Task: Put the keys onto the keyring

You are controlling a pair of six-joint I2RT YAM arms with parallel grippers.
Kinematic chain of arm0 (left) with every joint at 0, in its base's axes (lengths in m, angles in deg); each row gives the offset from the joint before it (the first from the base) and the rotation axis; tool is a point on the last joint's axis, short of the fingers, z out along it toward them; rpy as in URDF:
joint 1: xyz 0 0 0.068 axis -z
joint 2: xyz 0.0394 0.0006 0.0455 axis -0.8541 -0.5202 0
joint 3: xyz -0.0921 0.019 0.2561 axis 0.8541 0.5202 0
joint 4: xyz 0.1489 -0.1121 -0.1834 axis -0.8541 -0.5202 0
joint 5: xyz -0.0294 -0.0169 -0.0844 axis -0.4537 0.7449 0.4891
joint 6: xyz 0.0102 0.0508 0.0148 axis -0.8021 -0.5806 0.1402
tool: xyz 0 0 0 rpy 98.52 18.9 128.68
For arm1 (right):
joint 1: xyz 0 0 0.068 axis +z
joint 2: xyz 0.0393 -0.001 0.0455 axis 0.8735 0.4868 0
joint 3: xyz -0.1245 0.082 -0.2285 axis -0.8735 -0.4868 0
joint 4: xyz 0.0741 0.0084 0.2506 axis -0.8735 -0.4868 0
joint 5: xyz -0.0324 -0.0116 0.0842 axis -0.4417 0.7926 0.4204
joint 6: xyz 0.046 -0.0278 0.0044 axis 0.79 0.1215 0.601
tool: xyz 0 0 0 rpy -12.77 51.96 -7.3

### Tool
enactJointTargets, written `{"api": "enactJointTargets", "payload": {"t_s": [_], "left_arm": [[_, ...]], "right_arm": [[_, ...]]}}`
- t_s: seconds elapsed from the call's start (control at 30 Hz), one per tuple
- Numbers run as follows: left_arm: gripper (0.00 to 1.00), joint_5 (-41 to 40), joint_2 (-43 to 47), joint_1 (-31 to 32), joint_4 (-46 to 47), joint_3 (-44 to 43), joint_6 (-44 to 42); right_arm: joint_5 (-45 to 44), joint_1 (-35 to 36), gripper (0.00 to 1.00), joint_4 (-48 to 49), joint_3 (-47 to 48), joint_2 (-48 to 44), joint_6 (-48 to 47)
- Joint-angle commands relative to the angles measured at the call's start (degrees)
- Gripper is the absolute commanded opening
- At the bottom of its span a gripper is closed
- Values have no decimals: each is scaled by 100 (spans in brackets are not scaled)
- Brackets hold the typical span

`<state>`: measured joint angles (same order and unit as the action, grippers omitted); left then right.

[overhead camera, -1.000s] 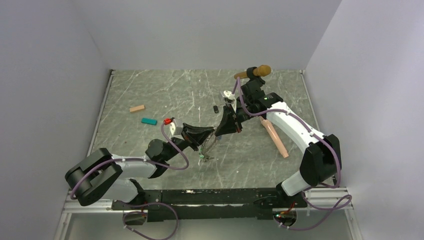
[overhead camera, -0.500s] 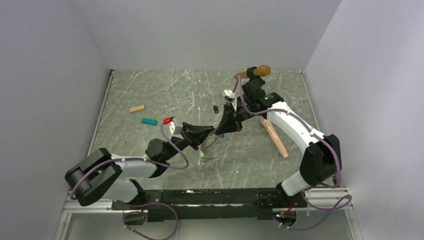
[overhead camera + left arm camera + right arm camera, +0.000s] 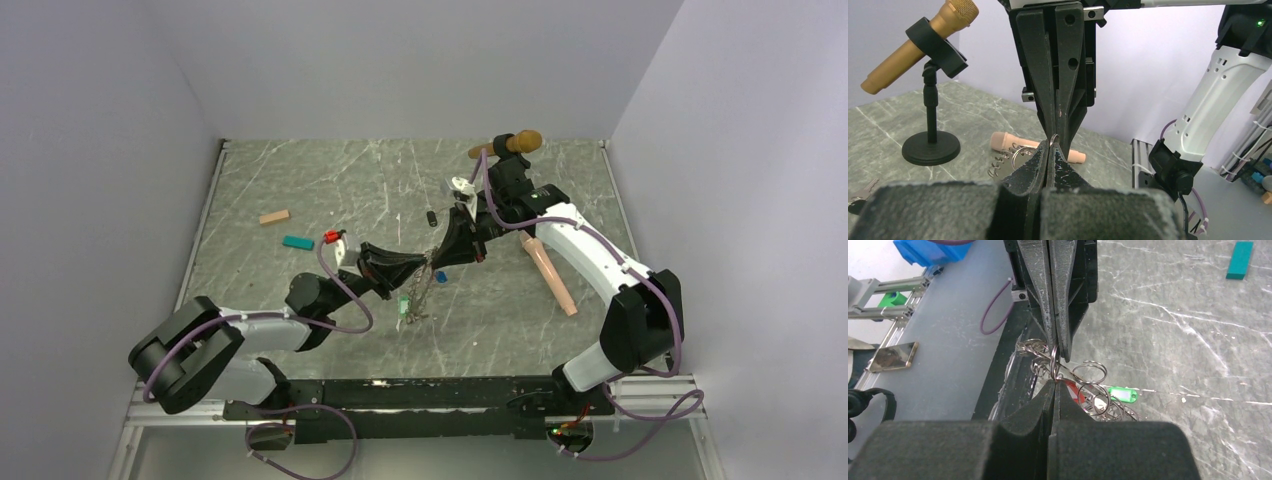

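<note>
The keyring [image 3: 415, 295] is a limp bunch of thin grey metal loops that hangs between my two grippers above the table. My left gripper [image 3: 424, 266] is shut and pinches a small loop of the keyring [image 3: 1054, 137]. My right gripper [image 3: 440, 260] meets it tip to tip and is shut on the same small loop [image 3: 1054, 359]. A red-tagged key [image 3: 1074, 391] lies against the right fingertips. A green-tagged key [image 3: 1123, 394] hangs on the loops and also shows in the top view [image 3: 404, 305]. A blue tag [image 3: 441, 277] dangles under the right gripper.
A small dark key [image 3: 431, 217] lies behind the grippers. A teal block [image 3: 297, 242] and a tan block [image 3: 274, 216] lie at the left. A gold microphone on a black stand [image 3: 515, 143] is at the back, and a pink microphone [image 3: 550, 270] lies at the right.
Both grippers have risen slightly, still tip to tip, and the chain hangs a little higher. The blue tag has come into view under the right gripper.
</note>
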<state>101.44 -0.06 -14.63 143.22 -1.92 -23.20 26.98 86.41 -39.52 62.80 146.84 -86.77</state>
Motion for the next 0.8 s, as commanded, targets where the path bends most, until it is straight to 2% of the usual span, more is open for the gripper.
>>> {"api": "enactJointTargets", "payload": {"t_s": [0.0, 0.27, 0.57, 0.77], "left_arm": [[0, 602, 55, -232, 1064, -135, 233], [0, 1529, 361, -503, 97, -405, 22], [0, 2165, 437, -584, -852, -754, -219], [0, 2377, 642, -604, -2166, -1055, -926]], "right_arm": [[311, -25, 3, -50, 74, -247, -197], [336, -32, 4, -91, 78, -233, -229], [356, -32, 7, 109, 7, -185, 11], [413, -32, 7, -22, 45, -190, -114]]}}
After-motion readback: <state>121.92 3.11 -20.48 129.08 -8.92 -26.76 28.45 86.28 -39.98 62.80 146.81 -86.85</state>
